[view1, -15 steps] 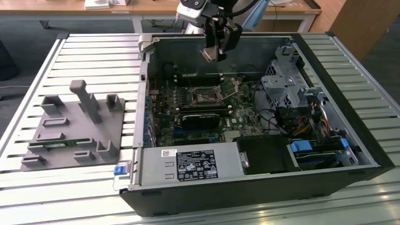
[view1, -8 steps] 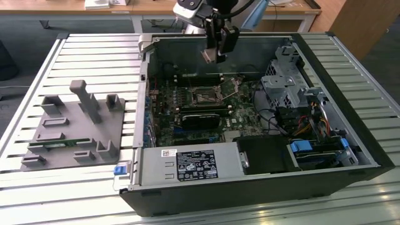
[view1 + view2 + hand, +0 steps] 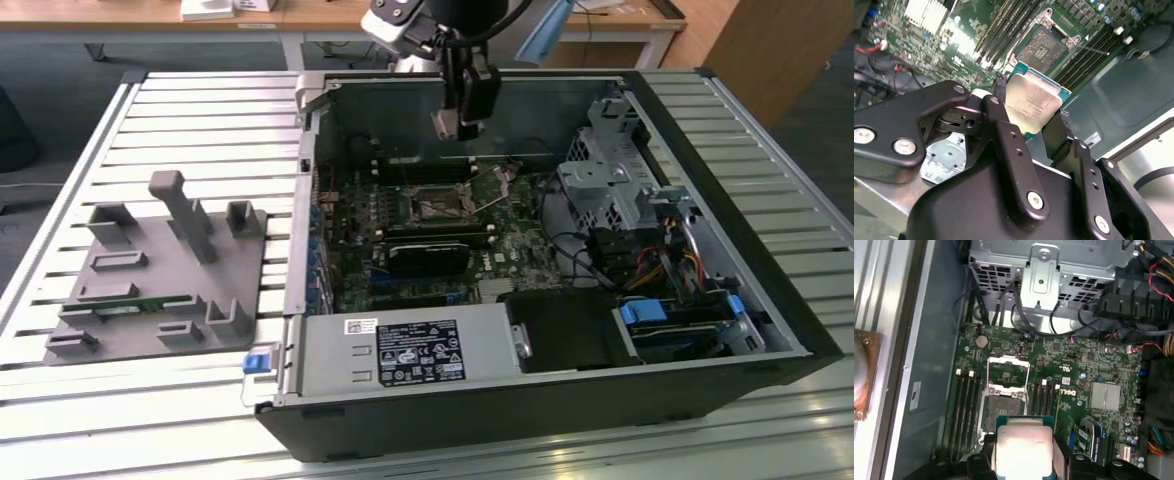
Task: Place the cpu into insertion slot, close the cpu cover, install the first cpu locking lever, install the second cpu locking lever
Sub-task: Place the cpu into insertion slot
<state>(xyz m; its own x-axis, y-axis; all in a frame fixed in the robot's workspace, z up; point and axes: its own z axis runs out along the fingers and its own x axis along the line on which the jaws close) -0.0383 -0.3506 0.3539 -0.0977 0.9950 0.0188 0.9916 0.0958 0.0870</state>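
My gripper (image 3: 458, 118) hangs inside the open computer case, above the motherboard's far end, shut on the cpu (image 3: 1032, 106). The cpu is a flat square chip with a silvery-grey top and a green edge, clamped between the two black fingers (image 3: 1004, 135) and also seen in the first wrist view (image 3: 1024, 447). Below it lies the insertion slot (image 3: 1003, 404), a square socket with a dark centre and metal rim, visible in the other views too (image 3: 1042, 48) (image 3: 437, 207). The cpu cover (image 3: 1008, 371), a thin metal frame, stands flipped open beside the slot. The chip is clear of the socket.
The black computer case (image 3: 534, 410) lies on a slatted metal table (image 3: 200, 120). A silver drive cage (image 3: 607, 190) and cable bundles fill the exterior view's right side. A black card (image 3: 427, 255) sits near the socket. A grey fixture block (image 3: 154, 270) stands outside the case.
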